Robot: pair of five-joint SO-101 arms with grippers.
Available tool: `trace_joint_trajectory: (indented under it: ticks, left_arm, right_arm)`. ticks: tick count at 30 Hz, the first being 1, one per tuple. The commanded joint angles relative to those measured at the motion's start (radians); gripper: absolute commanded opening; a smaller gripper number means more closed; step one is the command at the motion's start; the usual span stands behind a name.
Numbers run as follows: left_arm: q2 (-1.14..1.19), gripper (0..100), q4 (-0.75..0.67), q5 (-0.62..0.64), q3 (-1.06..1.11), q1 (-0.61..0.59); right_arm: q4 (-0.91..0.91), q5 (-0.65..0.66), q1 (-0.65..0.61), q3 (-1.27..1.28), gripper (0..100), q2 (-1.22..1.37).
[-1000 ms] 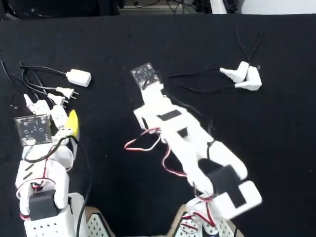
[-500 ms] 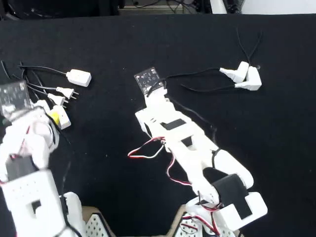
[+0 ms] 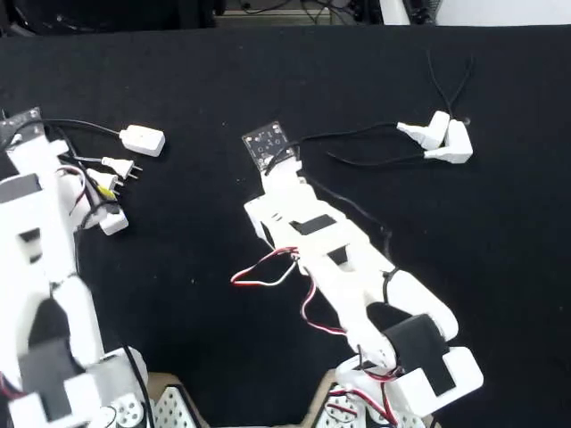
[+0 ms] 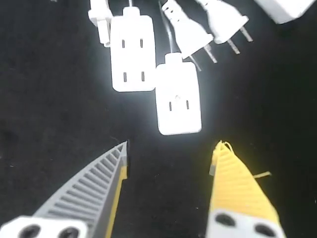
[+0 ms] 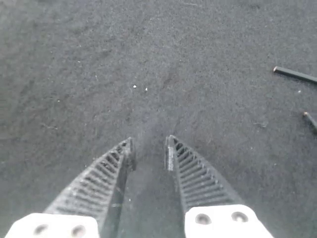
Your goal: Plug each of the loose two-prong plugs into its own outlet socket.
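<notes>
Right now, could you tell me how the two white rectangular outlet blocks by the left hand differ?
The four-slot white rectangular outlet block shows two pairs of slots; the two-slot white rectangular outlet block shows one pair. The two-slot block lies nearer the left hand, just ahead of its open fingers; the four-slot block lies farther off. Both are white, with slots facing up.

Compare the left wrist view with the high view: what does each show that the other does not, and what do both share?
Left wrist view: slot faces of a double socket and a single socket, with the open left gripper near them. High view: the right arm mid-table and white pieces with black cords at far right. Shared: two loose two-prong plugs.
</notes>
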Motion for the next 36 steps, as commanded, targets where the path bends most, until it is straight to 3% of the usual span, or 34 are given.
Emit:
trace_joint_trajectory:
  ticks: [1,8,17,21,26,28,31,36]
  left_arm:
    - [0.149,27,0.002,0.041,-0.136,0.019]
    - [0.402,27,0.002,0.044,-0.282,0.088]
    - [0.563,27,0.002,0.089,-0.424,0.070]
    - [0.572,26,0.008,0.084,-0.420,0.071]
    - [0.572,2,0.014,0.092,-0.415,0.071]
    - [0.571,5,0.035,0.092,-0.415,0.068]
    - [0.557,3,0.066,0.092,-0.417,0.065]
    - [0.377,3,0.153,0.091,-0.366,0.073]
  right_arm:
    - [-0.023,0.012,-0.012,-0.001,9.5,-0.053]
    - [-0.021,0.014,-0.012,0.002,9.5,-0.053]
    - [-0.021,0.014,-0.012,0.001,9.5,-0.053]
    - [-0.021,0.014,-0.012,-0.001,9.5,-0.053]
    - [-0.021,0.014,-0.012,-0.001,9.5,-0.053]
    - [-0.021,0.014,-0.012,-0.001,9.5,-0.053]
    - [-0.021,0.014,-0.012,-0.001,9.5,-0.053]
    - [-0.021,0.014,-0.012,-0.002,9.5,-0.053]
